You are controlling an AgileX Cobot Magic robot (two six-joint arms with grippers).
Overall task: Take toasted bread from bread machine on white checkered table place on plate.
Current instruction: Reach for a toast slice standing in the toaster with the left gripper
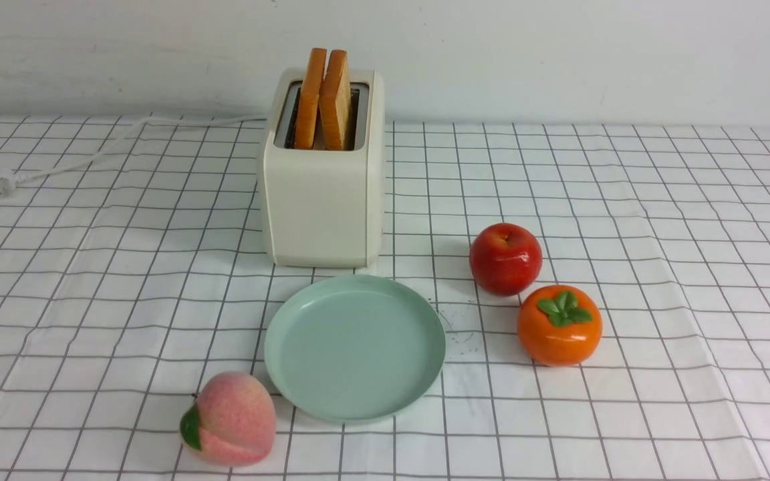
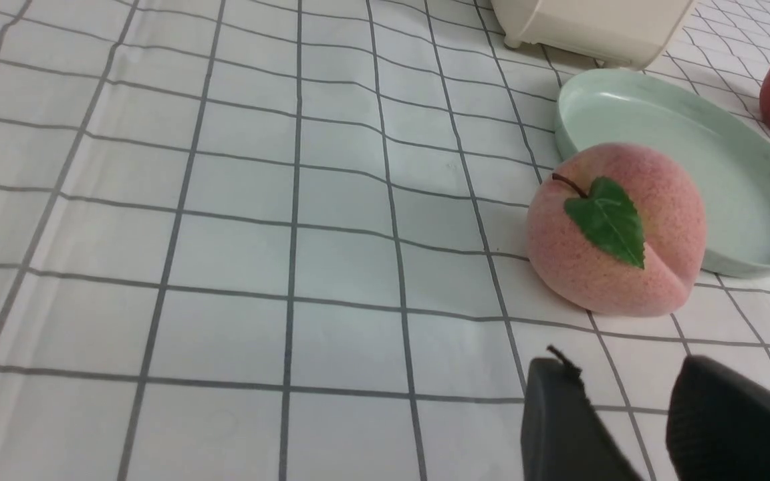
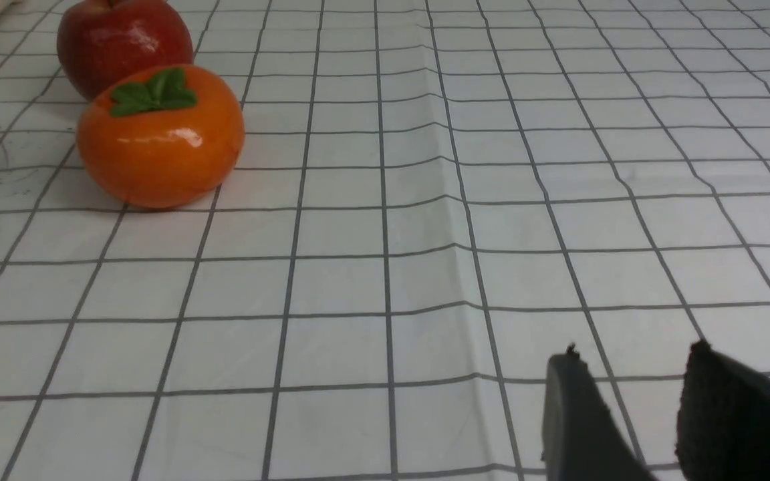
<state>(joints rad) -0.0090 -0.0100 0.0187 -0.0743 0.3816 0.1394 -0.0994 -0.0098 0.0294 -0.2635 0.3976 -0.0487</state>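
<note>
Nearest, the left gripper (image 2: 622, 364) and right gripper (image 3: 632, 351) hang parted and empty over the bench (image 1: 679, 280), whose creased white cloth is gridded in grey and lies open on both outer sides. A fuzzy peach (image 1: 231, 419) sits just beside the smooth round plate (image 1: 355, 347). To the right are a glossy persimmon (image 1: 559, 325) and an apple (image 1: 505, 258). Behind the plate stands the rounded cream bread machine (image 1: 323, 200). The toasted bread (image 1: 323, 100) stands on edge in its slots.

A red apple (image 1: 505, 258) sits just beside an orange, green-capped persimmon (image 1: 559, 325). A pink peach (image 1: 231, 419) lies well apart from both.
</note>
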